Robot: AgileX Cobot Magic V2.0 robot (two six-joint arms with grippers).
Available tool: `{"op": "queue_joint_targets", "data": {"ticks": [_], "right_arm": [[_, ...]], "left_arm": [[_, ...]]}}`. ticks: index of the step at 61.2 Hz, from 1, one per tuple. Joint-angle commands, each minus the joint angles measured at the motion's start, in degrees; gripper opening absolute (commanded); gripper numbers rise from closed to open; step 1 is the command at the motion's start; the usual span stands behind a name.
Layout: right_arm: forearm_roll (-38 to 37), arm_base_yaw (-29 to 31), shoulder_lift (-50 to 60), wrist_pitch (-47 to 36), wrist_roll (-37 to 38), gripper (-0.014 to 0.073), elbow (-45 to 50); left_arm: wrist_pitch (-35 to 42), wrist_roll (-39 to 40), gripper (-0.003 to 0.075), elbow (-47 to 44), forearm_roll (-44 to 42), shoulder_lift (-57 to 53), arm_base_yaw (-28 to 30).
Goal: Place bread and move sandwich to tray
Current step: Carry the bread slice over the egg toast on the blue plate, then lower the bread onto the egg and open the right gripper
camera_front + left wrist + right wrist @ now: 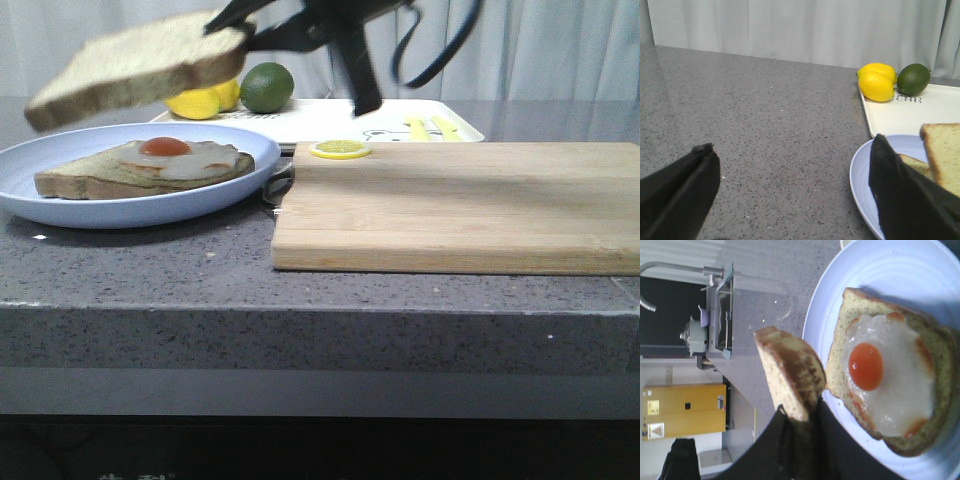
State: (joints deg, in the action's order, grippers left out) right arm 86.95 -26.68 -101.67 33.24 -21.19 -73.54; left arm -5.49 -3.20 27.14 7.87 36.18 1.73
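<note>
One bread [135,68] slice, pale tan and speckled with a brown crust, is hanging in the air above the plate [60,195], with the right gripper [799,422] pinching its edge. One sandwich [150,168] is sitting there, egg showing. Two lemons [876,82] and one lime [913,78] are resting at the tray's [900,115] 10 o'clock corner; "CAR" is printed there. Left gripper [790,185] jaws are spread wide, holding nothing.

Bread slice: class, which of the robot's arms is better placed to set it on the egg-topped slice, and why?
Right. The right gripper already holds the bread in the air above the sandwich; the left gripper is open and empty.
</note>
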Motion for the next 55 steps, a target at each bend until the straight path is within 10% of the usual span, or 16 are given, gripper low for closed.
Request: {"op": "queue_joint_targets", "data": {"ticks": [1,22,55], "right_arm": [[6.05,-1.13,0.85,-3.67,-0.76,-0.006,-1.56],[5.12,-1.35,-3.07,-3.91,-0.88,0.0006,-1.56],[-2.79,0.68,-3.07,0.04,-0.88,0.0453,-1.56]], "left_arm": [[4.93,0.41,0.0598,2.3,0.15,0.19,0.02],[4.93,0.41,0.0598,2.3,0.15,0.19,0.02],[4.93,0.41,0.0598,2.3,0.15,0.19,0.02]]}}
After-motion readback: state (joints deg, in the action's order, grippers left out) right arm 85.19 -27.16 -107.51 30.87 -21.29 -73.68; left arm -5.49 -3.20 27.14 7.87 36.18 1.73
